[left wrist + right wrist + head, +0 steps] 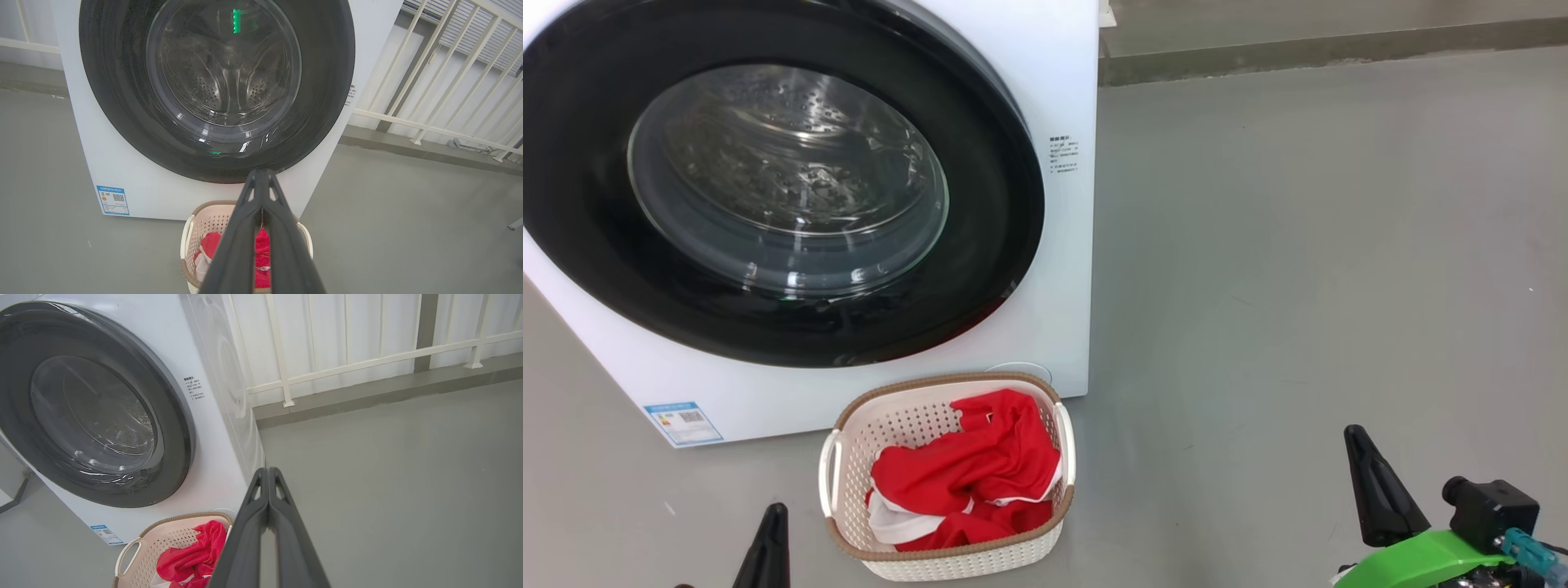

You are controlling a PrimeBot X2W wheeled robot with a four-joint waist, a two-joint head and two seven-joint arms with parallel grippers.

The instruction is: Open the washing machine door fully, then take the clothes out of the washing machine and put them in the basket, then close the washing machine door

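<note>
Judged complete: round glossy black-framed glass door [784,188] flush on white box washer [1058,327], red fabric clothes [980,474] in cream perforated plastic basket [890,425] at door's 6 o'clock; left gripper [261,173] and right gripper [268,470] jaws pressed together, empty.

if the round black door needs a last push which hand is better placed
Left, probably: the left hand faces the glossy black round door squarely; the right hand sits off beside it, over grey floor.

glossy washing machine door [1001,245], clear glass window [784,180], perforated plastic basket [890,429], soft cloth clothes [980,465], matt floor [1298,286]
</note>
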